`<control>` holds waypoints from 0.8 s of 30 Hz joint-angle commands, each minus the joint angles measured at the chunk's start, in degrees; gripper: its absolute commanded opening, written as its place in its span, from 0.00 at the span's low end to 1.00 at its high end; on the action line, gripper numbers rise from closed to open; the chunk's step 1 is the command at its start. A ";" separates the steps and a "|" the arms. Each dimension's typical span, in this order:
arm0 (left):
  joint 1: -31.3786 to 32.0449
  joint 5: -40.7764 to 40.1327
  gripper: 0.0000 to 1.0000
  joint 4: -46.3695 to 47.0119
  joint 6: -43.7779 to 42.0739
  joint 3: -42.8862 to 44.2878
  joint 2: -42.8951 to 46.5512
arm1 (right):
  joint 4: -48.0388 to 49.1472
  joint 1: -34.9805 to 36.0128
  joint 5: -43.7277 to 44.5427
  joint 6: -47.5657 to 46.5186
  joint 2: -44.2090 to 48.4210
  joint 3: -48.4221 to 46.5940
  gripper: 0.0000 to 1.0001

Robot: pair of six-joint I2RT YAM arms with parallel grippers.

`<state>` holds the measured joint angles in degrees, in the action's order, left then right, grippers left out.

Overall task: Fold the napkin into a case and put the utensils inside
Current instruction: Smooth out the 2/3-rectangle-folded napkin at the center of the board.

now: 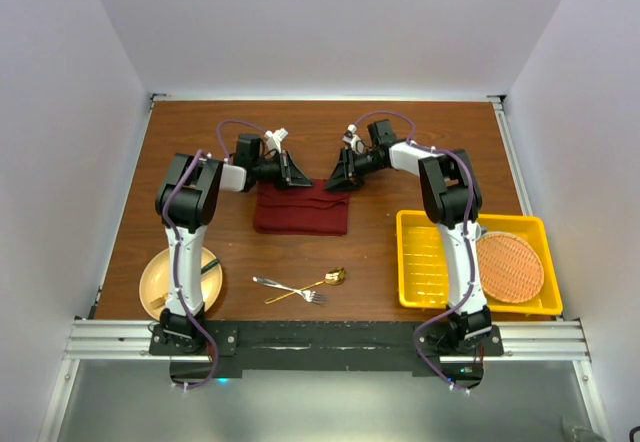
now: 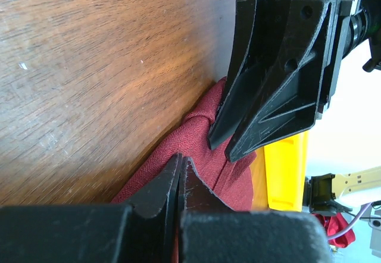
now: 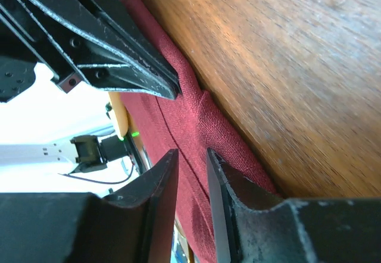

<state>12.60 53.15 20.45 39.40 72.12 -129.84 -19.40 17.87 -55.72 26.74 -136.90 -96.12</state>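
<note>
Our left gripper (image 2: 180, 159) is sitting with fingers pressed together at the middle of the far edge of the napkin (image 1: 300, 212); we cannot tell whether cloth is pinched. Our right gripper (image 3: 191, 155) is hanging narrowly parted at the far right corner, the napkin lying flat in the middle of the table (image 1: 200, 142).

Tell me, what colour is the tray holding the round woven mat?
Bright yellow; the tray shows best in the top external view.
</note>
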 commanded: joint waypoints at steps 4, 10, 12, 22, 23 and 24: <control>-2.67 -5.87 0.00 -2.62 -1.87 -4.00 -1.47 | -3.71 -1.08 11.41 -6.78 -5.22 2.52 0.31; -5.65 5.02 0.30 7.33 -0.54 -6.38 5.56 | -9.25 -1.26 16.17 -12.49 -5.92 -2.57 0.32; -7.93 8.37 0.38 3.47 -2.39 -5.94 7.05 | -10.83 -1.17 17.84 -13.81 -6.10 -3.37 0.32; -14.97 7.59 0.32 -8.15 -10.39 -5.50 2.92 | -14.00 -1.08 20.66 -20.32 -7.15 -8.90 0.31; -14.89 8.28 0.31 -7.36 -10.57 -5.15 4.41 | -15.04 -1.08 20.57 -20.93 -7.33 -10.04 0.31; -14.89 8.99 0.29 -6.57 -10.57 -4.97 5.47 | -15.66 -0.91 20.22 -21.64 -7.33 -11.97 0.31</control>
<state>-2.07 62.65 14.79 32.60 66.57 -125.47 -32.01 18.11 -52.05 13.87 -139.22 -105.12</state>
